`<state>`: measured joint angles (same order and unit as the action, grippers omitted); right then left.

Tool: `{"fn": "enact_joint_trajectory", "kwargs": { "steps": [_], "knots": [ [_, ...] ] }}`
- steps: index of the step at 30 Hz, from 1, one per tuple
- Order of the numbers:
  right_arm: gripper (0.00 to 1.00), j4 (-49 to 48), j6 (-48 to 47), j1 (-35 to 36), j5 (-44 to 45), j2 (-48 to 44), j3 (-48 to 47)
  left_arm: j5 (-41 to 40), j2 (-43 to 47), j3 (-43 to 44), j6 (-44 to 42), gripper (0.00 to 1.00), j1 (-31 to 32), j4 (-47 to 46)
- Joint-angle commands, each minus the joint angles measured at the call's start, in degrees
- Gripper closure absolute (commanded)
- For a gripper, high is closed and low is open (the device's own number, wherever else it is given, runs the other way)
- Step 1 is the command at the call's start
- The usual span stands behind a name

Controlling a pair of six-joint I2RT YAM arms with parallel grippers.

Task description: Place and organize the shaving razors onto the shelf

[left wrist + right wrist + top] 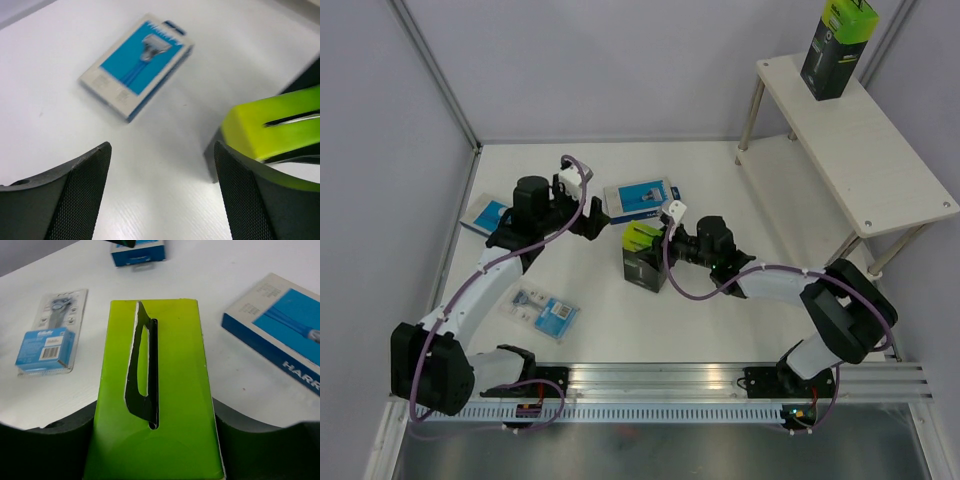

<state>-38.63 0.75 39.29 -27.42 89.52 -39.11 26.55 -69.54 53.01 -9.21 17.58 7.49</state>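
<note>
A tall black razor box with a lime-green top (642,268) stands on the table's middle, and my right gripper (656,246) is shut on it. In the right wrist view the lime-green top (155,365) fills the gap, with both fingers (50,450) against its sides. My left gripper (598,222) hangs open just left of that box, nothing between its fingers (85,190). A flat blue-and-white razor box (640,197) (137,65) lies beyond it. A second blue box (485,214) lies at the left, partly under the left arm. The blister pack (545,312) (47,335) lies near the front. Another black-and-lime box (838,45) stands on the shelf (880,160).
The shelf's lower board (790,190) reaches toward the table's middle at the right. Grey walls with metal frame posts (435,70) close the table at the back and left. The aluminium base rail (660,380) runs along the near edge.
</note>
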Motion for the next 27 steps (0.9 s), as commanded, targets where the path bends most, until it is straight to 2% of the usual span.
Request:
{"fn": "enact_joint_trajectory", "kwargs": {
  "steps": [1,4,6,8,10,12,13,14,20,23,27],
  "knots": [
    [0.66,1.9,8.6,0.0,13.3,-4.7,0.1,-20.8,1.2,-1.9,10.2,0.12,-0.7,-3.5],
    [0.66,1.8,10.7,0.4,17.6,-10.0,1.0,-25.8,1.9,-1.4,12.1,0.11,-1.1,-1.4],
    [0.65,4.4,10.3,0.6,18.2,-12.3,-0.3,-26.3,2.6,-1.5,12.7,0.11,-1.1,-1.2],
    [0.65,10.7,8.7,0.7,19.2,-15.9,-2.6,-31.5,3.2,-1.9,14.4,0.08,-1.2,-1.5],
    [0.65,16.4,7.6,0.7,21.4,-18.5,-8.1,-33.7,2.8,-2.0,15.4,0.06,-1.8,-1.2],
    [0.66,26.1,6.8,0.8,29.7,-19.2,-15.4,-33.1,2.3,-1.8,16.2,0.06,-2.4,-0.6],
    [0.71,31.7,6.7,0.8,32.1,-19.3,-18.0,-32.8,2.2,-1.8,16.7,0.06,-2.5,-0.5],
    [0.71,33.9,5.1,0.7,35.6,-19.2,-20.4,-32.1,2.3,-1.9,16.7,0.06,-2.6,-0.6],
    [0.69,44.9,-2.1,-1.1,38.2,-16.7,-38.3,-30.9,3.1,-1.9,17.6,0.05,-2.8,-0.3],
    [0.70,49.8,-4.3,-5.5,37.6,-14.3,-49.6,-30.1,3.9,-1.8,17.7,0.05,-2.9,-0.3],
    [0.70,51.2,-8.6,-10.5,37.4,-12.3,-56.9,-29.6,4.8,-1.9,18.1,0.05,-3.3,-0.3]
  ]
}}
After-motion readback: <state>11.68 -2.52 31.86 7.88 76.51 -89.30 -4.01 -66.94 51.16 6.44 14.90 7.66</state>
